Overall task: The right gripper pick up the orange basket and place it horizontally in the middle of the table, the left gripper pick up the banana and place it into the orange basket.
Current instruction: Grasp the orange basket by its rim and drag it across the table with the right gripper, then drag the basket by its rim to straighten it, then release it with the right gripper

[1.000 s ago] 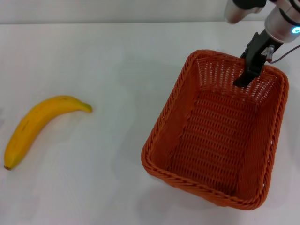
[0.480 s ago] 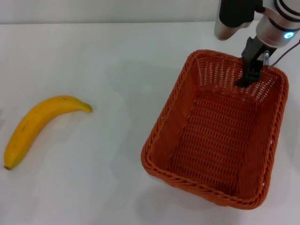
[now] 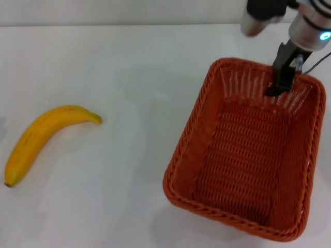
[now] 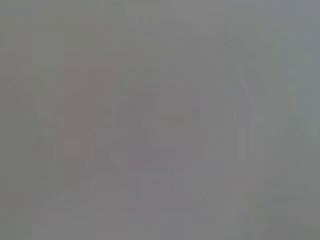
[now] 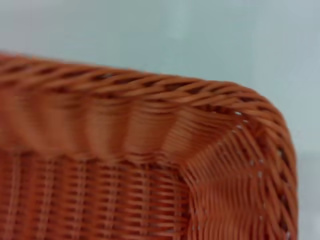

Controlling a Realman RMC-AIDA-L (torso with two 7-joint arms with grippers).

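1. Your right hand [image 3: 283, 77] is reaching down at the far rim of the orange basket [image 3: 247, 155], pinching that rim.
2. The basket is sitting on the white bench [image 3: 134, 67], right side.
3. The banana [image 3: 41, 137] is lying well apart, far left.

My head camera looks forward and down over the white surface [image 3: 129, 62], taking in banana [image 3: 41, 137] and basket [image 3: 248, 160] together. My right wrist camera sits very close to one basket [image 5: 150, 165] corner, rim and inner weave filling it. My left wrist camera gives only flat grey, nothing readable.
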